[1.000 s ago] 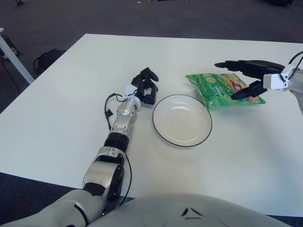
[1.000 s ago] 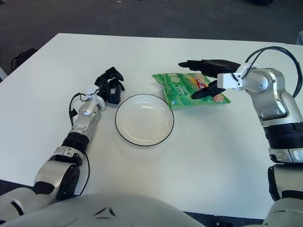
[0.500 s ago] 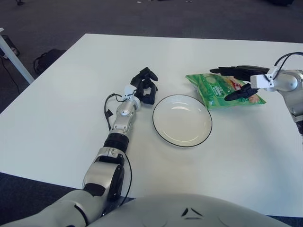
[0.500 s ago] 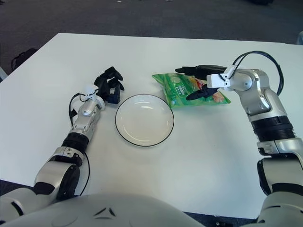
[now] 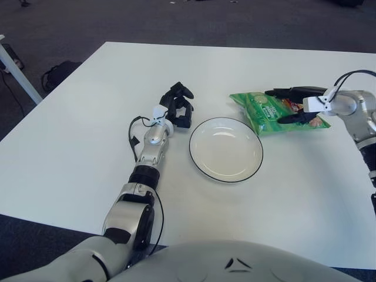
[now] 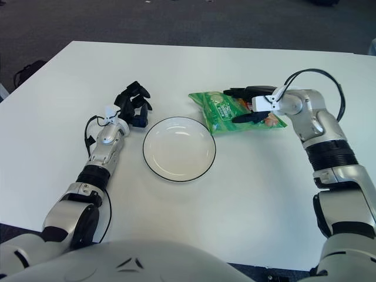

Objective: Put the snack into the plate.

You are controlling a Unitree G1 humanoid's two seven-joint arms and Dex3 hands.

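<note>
R hand (image 6: 251,104) lower, onto snack (image 6: 226,111).

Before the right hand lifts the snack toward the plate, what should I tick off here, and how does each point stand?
1. Snack bag lies flat on the table, beside the plate, not on it: ok.
2. Right hand is over the bag's right end, fingers spread above and below it: ok.
3. Fingers closed firmly on the bag: cannot tell.
4. Plate holds nothing: ok.
5. Path from bag to plate is free of other things: ok.
6. Left hand shows left of the plate, outside its rim: ok.
</note>
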